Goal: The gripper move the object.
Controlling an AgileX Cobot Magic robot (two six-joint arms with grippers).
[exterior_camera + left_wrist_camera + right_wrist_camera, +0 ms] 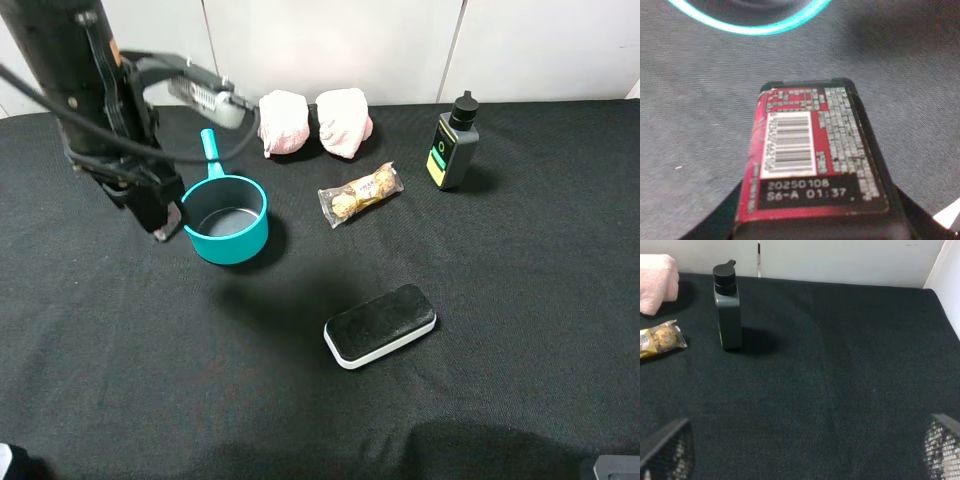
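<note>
The object (812,160), a small black box with red-pink sides, a barcode and a printed date, fills the left wrist view. It sits between my left gripper's black fingers (914,216), above the black cloth. In the exterior high view my left gripper (158,222) hangs low, just left of the teal pot (226,220), and the arm hides nearly all of the box. My right gripper (800,452) is open and empty, over bare cloth. Only its edge (612,466) shows in the exterior high view, at the front right corner.
The teal pot's rim (750,27) is close beyond the box. A black bottle with a green-yellow label (455,145) stands at the back right, also in the right wrist view (727,310). Two pink cloths (315,122), a chocolate pack (360,193) and a black-and-white eraser (380,325) lie on the cloth.
</note>
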